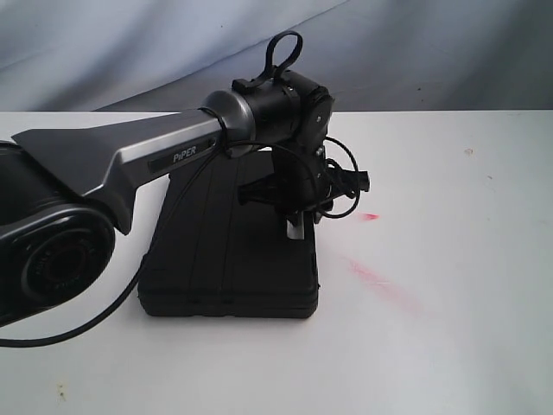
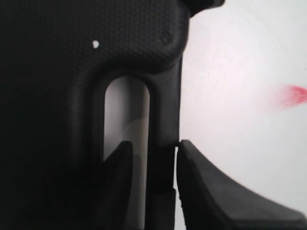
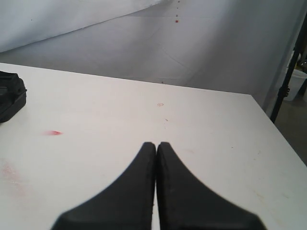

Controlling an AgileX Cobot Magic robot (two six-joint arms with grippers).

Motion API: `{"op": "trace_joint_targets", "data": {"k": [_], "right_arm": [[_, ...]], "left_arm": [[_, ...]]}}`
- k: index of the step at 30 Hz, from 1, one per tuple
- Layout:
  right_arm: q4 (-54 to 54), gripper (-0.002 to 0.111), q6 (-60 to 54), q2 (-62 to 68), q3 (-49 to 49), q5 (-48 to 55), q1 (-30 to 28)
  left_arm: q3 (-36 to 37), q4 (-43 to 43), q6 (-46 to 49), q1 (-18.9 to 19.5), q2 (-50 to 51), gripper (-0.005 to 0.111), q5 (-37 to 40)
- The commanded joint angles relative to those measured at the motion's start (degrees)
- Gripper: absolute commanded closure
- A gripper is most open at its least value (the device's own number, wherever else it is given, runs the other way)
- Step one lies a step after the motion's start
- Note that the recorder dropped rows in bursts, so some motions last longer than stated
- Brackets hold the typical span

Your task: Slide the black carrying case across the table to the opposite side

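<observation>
One arm at work, the other idle

Exterior: flat rectangular matte black plastic case [image 1: 229, 251] lies on the wide plain white tabletop [image 1: 449, 346], left of centre. Left arm [image 1: 130, 160] reaches in from the left, forearm level over the ribbed lid, wrist bent down so the left end effector [image 1: 295, 226] meets the case's right-hand edge. Faint red smudges [image 1: 370, 273] on bare tabletop just beyond that edge.

Left wrist: left end effector [image 2: 154, 143] spread astride the moulded handle bar [image 2: 163, 110]. One finger [image 2: 117, 182] sits down in the slot cutout [image 2: 125, 105], the other [image 2: 216, 201] outside. Light shows between inner finger and bar, so nothing pinched.

Judgement: for a clean slide, keep the finger low in the slot, draw flat along the tabletop with no lift, slowly, so the case does not swivel about the handle.

Right wrist: right end effector [image 3: 157, 148] pressed together, empty, above bare tabletop [image 3: 201, 124]; case corner [image 3: 10, 96] well apart
</observation>
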Motion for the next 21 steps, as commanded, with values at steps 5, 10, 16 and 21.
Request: {"op": "trace_joint_targets", "data": {"k": [5, 10, 16, 21], "right_arm": [[0.0, 0.108, 0.0, -0.2, 0.2, -0.2, -0.4], [0.0, 0.108, 0.0, -0.2, 0.2, -0.2, -0.4], [0.0, 0.108, 0.0, -0.2, 0.2, -0.2, -0.4], [0.0, 0.108, 0.0, -0.2, 0.2, -0.2, -0.4]], "left_arm": [[-1.0, 1.8, 0.3, -0.1, -0.4, 0.076, -0.3], [-3.7, 1.8, 1.0, -0.1, -0.4, 0.076, 1.0], [-8.5, 3.0, 3.6, -0.1, -0.4, 0.076, 6.8], [-12.4, 8.7, 13.5, -0.3, -1.0, 0.077, 9.2]]}}
